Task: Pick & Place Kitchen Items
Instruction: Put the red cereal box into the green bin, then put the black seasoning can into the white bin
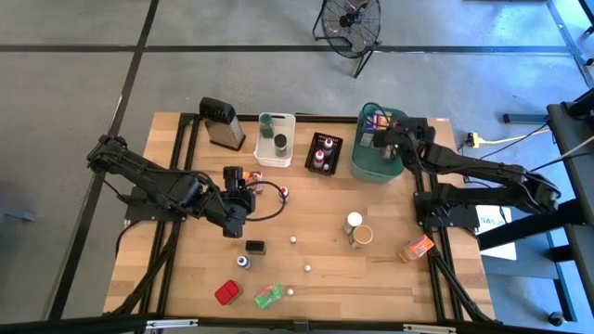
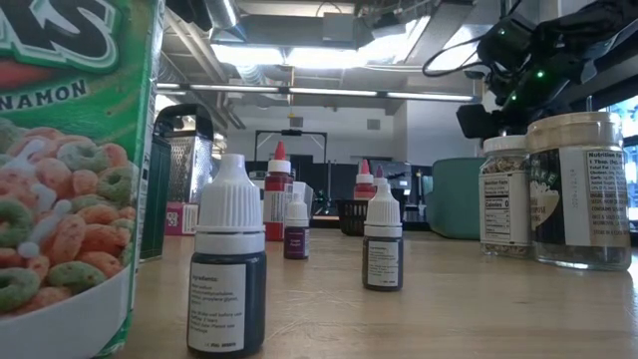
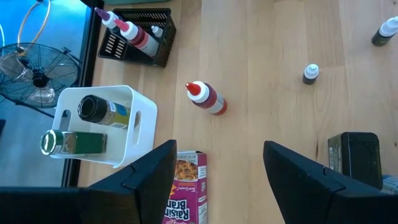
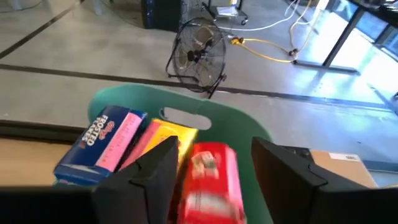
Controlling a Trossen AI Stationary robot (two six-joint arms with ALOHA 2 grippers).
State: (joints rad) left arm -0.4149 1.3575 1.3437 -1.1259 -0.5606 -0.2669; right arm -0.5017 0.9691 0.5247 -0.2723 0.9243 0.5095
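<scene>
My right gripper (image 1: pixel 384 139) hangs open over the teal bin (image 1: pixel 364 169), with a red packet (image 4: pixel 208 180) between its fingers above the bin's contents: a blue-and-pink box (image 4: pixel 102 143) and a yellow packet (image 4: pixel 168 134). My left gripper (image 1: pixel 241 199) hovers open and empty over the table's left middle, above a Raisin Bran box (image 3: pixel 186 186). A red-capped bottle (image 3: pixel 208 99) stands upright on the wood. More kitchen items are scattered nearby: two jars (image 1: pixel 357 228), an orange packet (image 1: pixel 416 249), a red packet (image 1: pixel 227 292), a green box (image 1: pixel 267 295) and small dropper bottles (image 2: pixel 227 269). My right gripper's fingers (image 4: pixel 158 165) stand on either side of the red packet's upper part (image 4: pixel 205 155). A gap shows beside one finger, and I cannot tell whether the other touches the packet. The packet is upright and blurred over the teal bin.
A white bin (image 1: pixel 276 122) holding two jars, a black basket (image 1: pixel 323 151) with red-capped bottles and a grey grater (image 1: pixel 223 122) line the far edge. A black packet (image 1: pixel 254 247) lies near my left gripper. A floor fan (image 1: pixel 351 23) stands beyond the table.
</scene>
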